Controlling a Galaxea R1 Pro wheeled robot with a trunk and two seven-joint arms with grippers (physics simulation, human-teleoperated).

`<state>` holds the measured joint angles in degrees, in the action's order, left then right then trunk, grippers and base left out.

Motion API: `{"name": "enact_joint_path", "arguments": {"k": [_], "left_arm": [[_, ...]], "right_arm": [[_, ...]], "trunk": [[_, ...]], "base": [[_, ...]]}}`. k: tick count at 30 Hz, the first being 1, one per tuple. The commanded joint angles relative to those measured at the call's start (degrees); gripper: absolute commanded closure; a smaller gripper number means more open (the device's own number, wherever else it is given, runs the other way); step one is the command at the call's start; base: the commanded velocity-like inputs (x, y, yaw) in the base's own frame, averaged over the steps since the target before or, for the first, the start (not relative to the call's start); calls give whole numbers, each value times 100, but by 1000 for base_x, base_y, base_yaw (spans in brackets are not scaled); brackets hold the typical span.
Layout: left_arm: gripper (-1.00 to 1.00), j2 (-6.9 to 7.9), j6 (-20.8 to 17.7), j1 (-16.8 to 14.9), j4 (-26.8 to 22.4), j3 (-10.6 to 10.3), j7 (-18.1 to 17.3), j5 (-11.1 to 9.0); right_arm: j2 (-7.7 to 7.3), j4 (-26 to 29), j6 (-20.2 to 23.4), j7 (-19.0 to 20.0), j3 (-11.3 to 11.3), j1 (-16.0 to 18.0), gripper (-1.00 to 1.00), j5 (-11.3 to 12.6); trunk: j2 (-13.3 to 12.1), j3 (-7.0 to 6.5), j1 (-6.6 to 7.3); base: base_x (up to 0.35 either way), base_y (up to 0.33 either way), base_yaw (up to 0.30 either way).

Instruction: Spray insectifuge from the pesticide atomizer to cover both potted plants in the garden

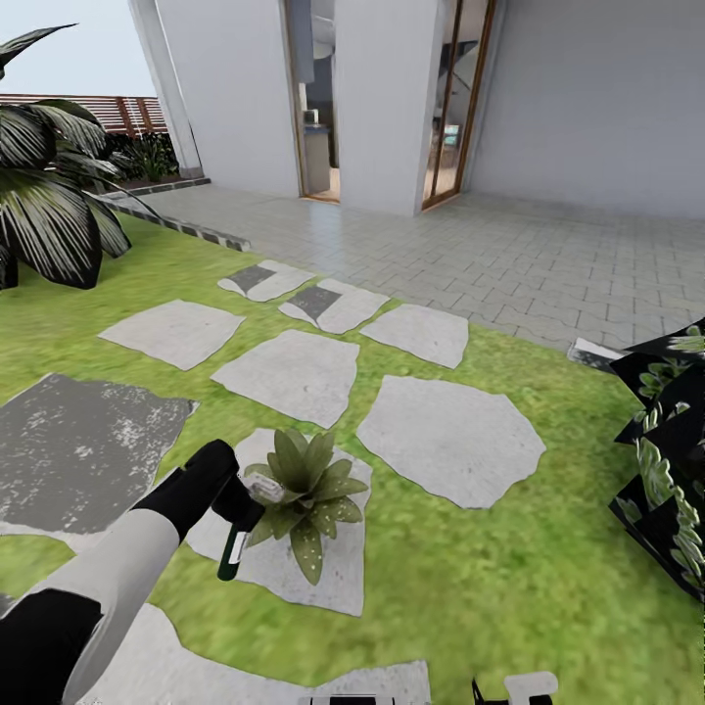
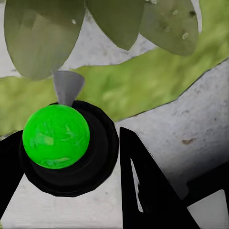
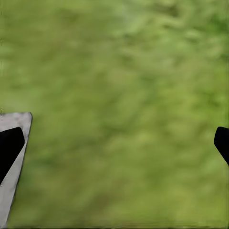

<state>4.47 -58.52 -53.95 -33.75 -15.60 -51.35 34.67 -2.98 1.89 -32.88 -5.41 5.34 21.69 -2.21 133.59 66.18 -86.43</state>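
Your left gripper [image 1: 238, 509] is clamped on the pesticide atomizer [image 1: 233, 554], which hangs tilted from it, dark-green body pointing down toward the stepping stone [image 1: 294, 573]. Take the potted plant [image 1: 305, 487] as your landmark: in the head view the left gripper sits just beside its leaves, on the side nearer your left arm, and the atomizer's upper end nearly touches the nearest leaf. The plant stands on that stone, with more grey stones on the lawn [image 1: 509, 568] beyond it, and a paved terrace [image 1: 509, 255] and white house wall farther off. A dark palm [image 1: 49, 196] stands well away from the plant on its left, a dark blocky bush [image 1: 671, 460] well away on its right.

From your left wrist, the atomizer [image 2: 57, 138] shows end-on: a bright green round surface inside a black ring, with a grey cone pointing at the plant's leaves [image 2: 43, 38], which hang close over it. One black finger [image 2: 148, 191] lies right beside the ring.

From your right wrist, your right gripper [image 3: 117, 143] is spread wide, one fingertip [image 3: 9, 145] at each edge, with blurred grass [image 3: 124, 95] between them and a sliver of grey stone [image 3: 16, 181].
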Motion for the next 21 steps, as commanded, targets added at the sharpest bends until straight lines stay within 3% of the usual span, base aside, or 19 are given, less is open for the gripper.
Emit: {"name": "enact_joint_path", "arguments": {"k": [1,9,14,21], "left_arm": [[100,7,-11,-2,-1,-22,-60,48],[100,-75,-8,-26,-37,-23,-60,57],[100,-195,-17,-406,6,-22,-60,57],[100,-215,-19,-466,16,-19,-60,58]], "right_arm": [[0,-4,-8,-57,46,4,-100,-25],[0,-11,-8,-57,46,5,-100,-25],[0,-11,-8,-57,46,2,-100,-25],[0,-10,-8,-57,46,2,-100,-25]], "trunk": [[2,4,3],[2,4,3],[2,4,3],[2,4,3]], "base": [[-210,115,0],[-88,67,0],[-1,1,0],[0,0,0]]}}
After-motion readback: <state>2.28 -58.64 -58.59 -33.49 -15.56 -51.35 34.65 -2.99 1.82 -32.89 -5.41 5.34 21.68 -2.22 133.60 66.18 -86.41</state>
